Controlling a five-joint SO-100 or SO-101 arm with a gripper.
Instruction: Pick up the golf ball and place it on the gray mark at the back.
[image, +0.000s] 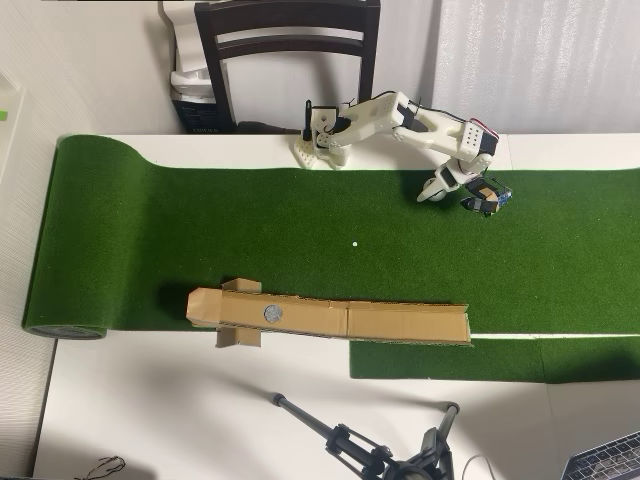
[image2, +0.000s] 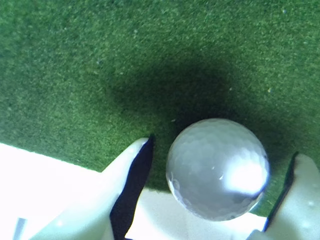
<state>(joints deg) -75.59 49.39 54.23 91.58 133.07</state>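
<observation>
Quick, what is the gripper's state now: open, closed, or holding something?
Gripper: jaws spread around the golf ball; a firm grip cannot be told.

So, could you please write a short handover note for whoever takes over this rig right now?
Gripper: the golf ball sits between the fingers. There is a gap on the left side, and the right contact is hard to judge, so I cannot confirm a firm grasp.
Ball: over the green turf, right of centre on the mat in the overhead view; whether it is lifted is unclear.
Gray mark: on the cardboard strip, empty, well away from the arm.
Done: the gripper has reached the ball.
Left: secure the grip, carry it to the mark, release.
</observation>
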